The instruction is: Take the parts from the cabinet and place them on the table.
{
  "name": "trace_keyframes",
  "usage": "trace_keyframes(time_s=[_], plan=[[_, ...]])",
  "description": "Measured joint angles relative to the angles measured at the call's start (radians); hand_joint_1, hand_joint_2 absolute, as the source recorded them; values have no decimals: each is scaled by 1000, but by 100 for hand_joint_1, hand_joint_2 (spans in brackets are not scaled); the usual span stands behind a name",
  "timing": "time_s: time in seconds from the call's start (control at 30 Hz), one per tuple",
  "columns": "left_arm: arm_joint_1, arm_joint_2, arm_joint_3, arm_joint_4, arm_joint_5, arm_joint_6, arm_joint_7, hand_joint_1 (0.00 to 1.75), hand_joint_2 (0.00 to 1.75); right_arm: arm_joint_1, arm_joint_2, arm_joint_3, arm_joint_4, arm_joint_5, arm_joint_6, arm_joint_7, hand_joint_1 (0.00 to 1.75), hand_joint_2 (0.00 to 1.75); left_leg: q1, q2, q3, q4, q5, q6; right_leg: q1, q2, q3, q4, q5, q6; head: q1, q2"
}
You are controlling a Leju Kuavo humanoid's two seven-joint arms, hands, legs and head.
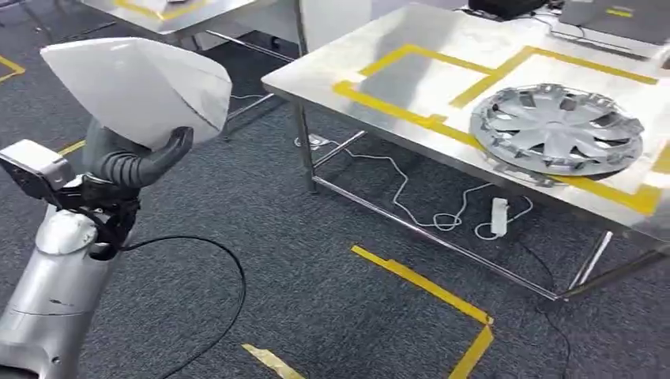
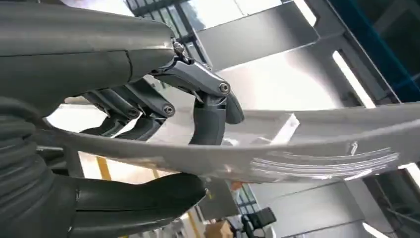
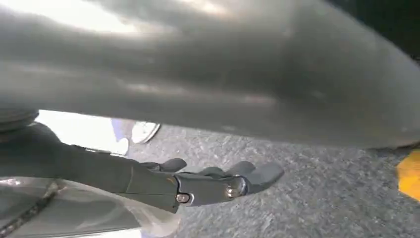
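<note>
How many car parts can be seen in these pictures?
2. The silver plastic wheel cover lies on the steel table; the white angular panel is held up by the left hand. Others may be hidden.

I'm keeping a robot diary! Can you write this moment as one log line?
left hand: holds white panel | hubcap: on table | right hand: empty, over carpet
</note>
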State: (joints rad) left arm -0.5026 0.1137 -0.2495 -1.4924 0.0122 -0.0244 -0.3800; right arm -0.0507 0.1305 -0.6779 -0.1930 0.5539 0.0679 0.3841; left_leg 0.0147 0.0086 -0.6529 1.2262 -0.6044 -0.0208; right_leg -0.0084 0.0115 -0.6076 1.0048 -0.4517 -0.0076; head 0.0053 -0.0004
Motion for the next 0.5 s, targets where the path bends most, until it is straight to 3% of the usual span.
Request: trace_keyframes(time_s=[0.03, 0.07, 0.1, 0.17, 0.2, 0.23, 0.3, 0.37, 0.4, 0.43, 0.47, 0.5], plan=[[0, 0, 0, 5, -1, 0, 0, 175, 175, 0, 0, 0, 0, 1, 0, 0, 0, 0, -1, -3, -37, 75, -25, 0, 1, 14, 0, 1, 0, -1, 1, 0], [0, 0, 0, 10, -2, 0, 1, 175, 175, 1, 1, 0, 0, 2, 0, -2, 0, 0, -1, -4, -55, 106, -23, 0, 2, 27, 0, 1, 0, -1, 0, 0], [-1, 0, 0, 13, -2, 0, 2, 175, 175, 1, 1, -1, 0, 3, 0, -2, 0, 0, -1, -4, -50, 90, 2, 3, 2, 40, 2, 2, 0, -1, 1, 0], [-8, 0, 0, 20, -3, 2, 3, 175, 175, 1, 2, -1, 0, 4, 0, -7, 0, 0, -1, -16, 7, -51, 97, 12, 3, 67, 5, 4, -1, 0, 0, 0], [-14, 0, 0, 21, -3, 4, 3, 175, 175, 1, 2, -1, 0, 5, 0, -11, 0, 0, -1, -45, 45, -146, 147, 18, 2, 79, 6, 5, -1, 1, 0, 0], [-18, 0, 0, 24, -3, 4, 3, 175, 175, 1, 4, -1, 0, 5, 0, -13, 0, 0, 4, -95, 60, -173, 142, 25, 1, 88, 1, 7, -1, 6, 4, 0], [-21, 0, -1, 29, -4, 5, 6, 175, 175, -1, 5, -1, 0, 7, 0, -15, 0, 0, -2, -86, 62, -197, 135, 24, -6, 109, -16, 11, 4, 23, 1, 0], [-26, -5, -2, 33, -5, 7, 6, 175, 175, 3, 8, -1, 0, 7, 0, -15, 0, 0, -5, -67, 65, -205, 139, 33, -10, 132, -20, 3, 10, 39, 0, 0], [-28, -8, -2, 34, -8, 7, 6, 175, 175, 5, 7, -2, 0, 8, -1, -17, 0, 0, 3, -52, 74, -219, 146, 40, -10, 107, -30, 11, 3, 41, 0, 0], [-30, -9, -2, 36, -11, 11, 6, 175, 175, 5, 8, -2, 0, 10, -1, -19, 0, 0, 2, -43, 78, -223, 146, 44, -2, 44, -42, 39, -16, 45, 5, 0], [-33, -9, -2, 36, -12, 14, 6, 175, 175, 3, 8, -2, 0, 12, 0, -21, 0, 0, 1, -33, 77, -223, 146, 48, -3, 14, -73, 100, -48, 49, 10, 0], [-32, -8, -2, 37, -14, 16, 6, 175, 175, 0, 8, -2, 0, 14, 1, -23, 0, 0, -1, -23, 77, -222, 145, 49, -5, 0, -111, 177, -82, 51, 9, 0]])
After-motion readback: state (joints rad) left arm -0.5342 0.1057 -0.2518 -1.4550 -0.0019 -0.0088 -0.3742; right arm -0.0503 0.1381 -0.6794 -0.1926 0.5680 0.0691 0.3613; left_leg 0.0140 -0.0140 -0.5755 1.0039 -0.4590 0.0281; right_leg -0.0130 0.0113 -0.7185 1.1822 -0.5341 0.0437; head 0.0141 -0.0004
